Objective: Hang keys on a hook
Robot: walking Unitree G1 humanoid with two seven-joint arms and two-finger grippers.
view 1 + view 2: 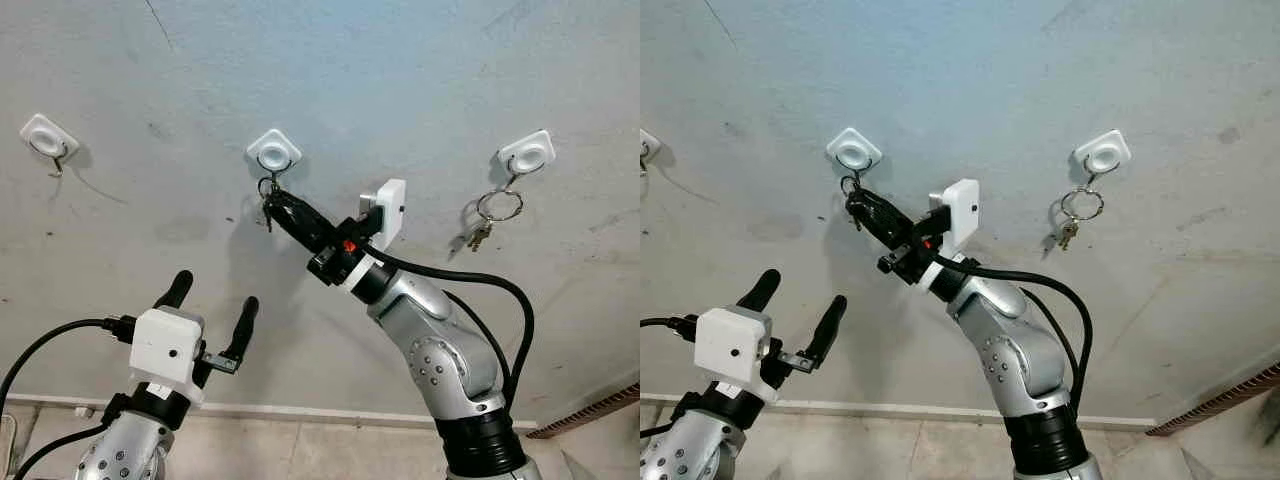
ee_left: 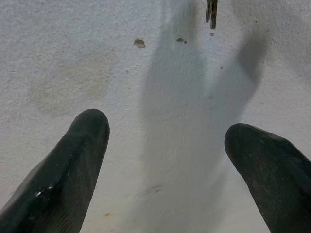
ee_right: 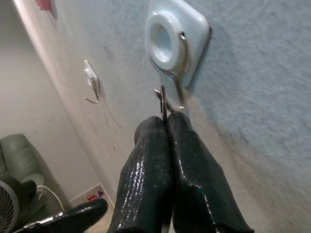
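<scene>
Three white hooks are stuck on the wall. My right gripper (image 1: 274, 203) is raised to the middle hook (image 1: 273, 152) and is shut on a key ring (image 3: 163, 101), whose thin metal edge pokes out above the closed fingertips. The ring sits right at the lower bend of the wire hook (image 3: 178, 92); I cannot tell whether it is over the wire. Keys (image 1: 267, 216) dangle beside the fingers, and their tips (image 2: 211, 12) show in the left wrist view. My left gripper (image 1: 216, 293) is open, held lower and to the left, with nothing in it.
The right hook (image 1: 527, 153) carries another ring of keys (image 1: 497, 208). The left hook (image 1: 47, 138) is bare. A skirting board (image 1: 300, 412) runs along the foot of the wall. A fan (image 3: 8, 206) and a green chair (image 3: 17, 154) stand off to the side.
</scene>
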